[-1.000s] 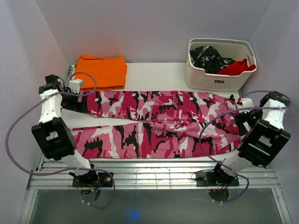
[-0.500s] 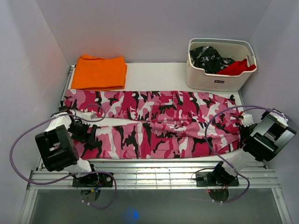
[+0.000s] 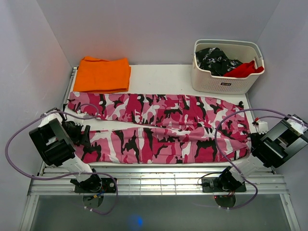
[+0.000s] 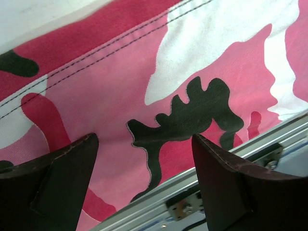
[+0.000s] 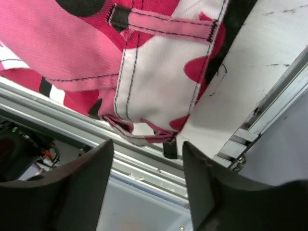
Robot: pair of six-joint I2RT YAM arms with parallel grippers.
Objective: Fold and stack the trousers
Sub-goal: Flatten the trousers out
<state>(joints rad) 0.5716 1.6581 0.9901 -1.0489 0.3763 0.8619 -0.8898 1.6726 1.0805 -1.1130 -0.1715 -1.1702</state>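
Pink-and-black camouflage cloth trousers (image 3: 159, 127) lie flat across the white counter (image 3: 163, 77), waist right; left and right jaws gape empty at the near leg. First fold, likely: pinch hem and waistband, carry them far.

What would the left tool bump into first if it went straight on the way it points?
Most likely the trousers. The open left tool points at their pink camouflage cloth, close to the metal rail at the table's near edge. How far off the cloth lies is hard to judge.
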